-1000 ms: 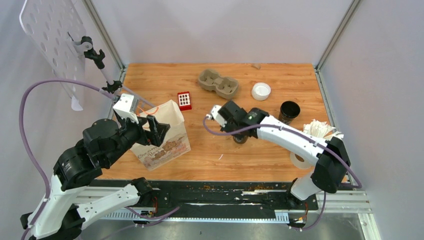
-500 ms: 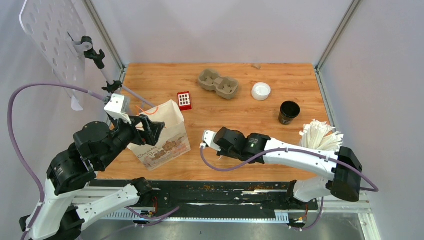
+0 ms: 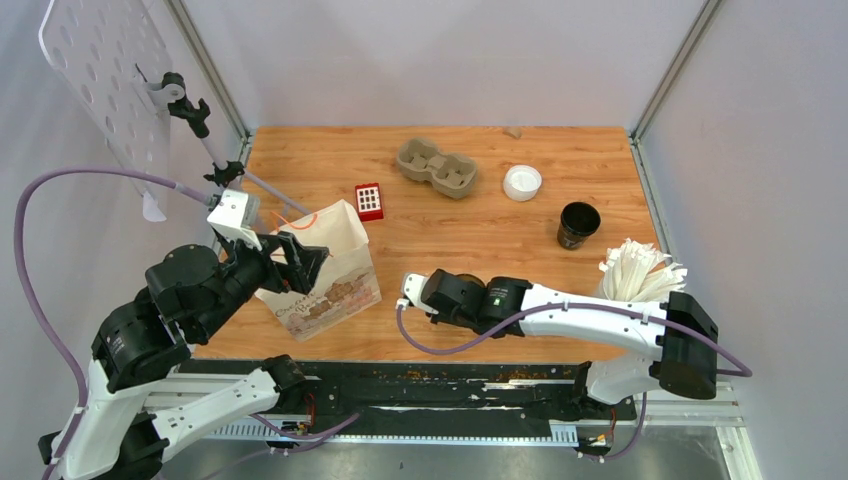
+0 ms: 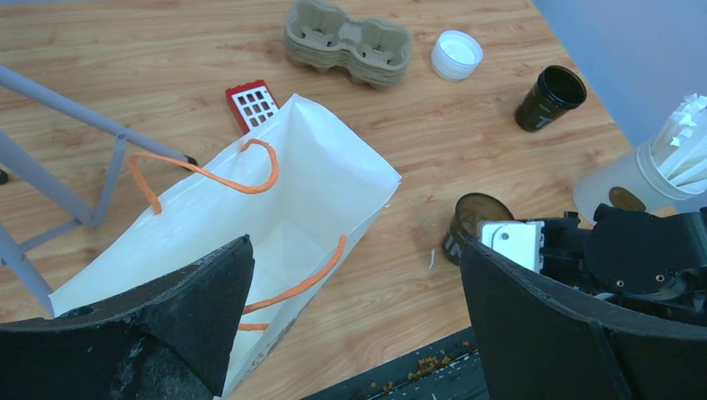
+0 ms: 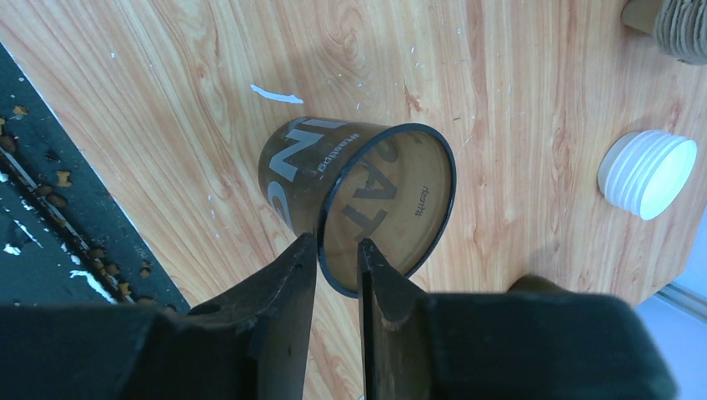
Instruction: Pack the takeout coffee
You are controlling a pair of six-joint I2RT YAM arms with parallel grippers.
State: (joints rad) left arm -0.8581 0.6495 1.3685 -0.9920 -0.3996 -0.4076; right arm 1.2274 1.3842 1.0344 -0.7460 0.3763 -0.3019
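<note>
Apparently the right gripper is opening. The right fingers (image 5: pixel 279 317) straddle the rim of a lidless brown takeout cup (image 5: pixel 367 187), one inside and one outside, close together; I cannot tell whether they clamp it. The cup seems to stand on the worktop (image 5: pixel 517 100), lower centre of the overhead view, right of the paper bag (image 4: pixel 325 192). The left fingers (image 4: pixel 188 312) hang spread wide over the bag's mouth. The next move likely calls for opening the right fingers further.
</note>
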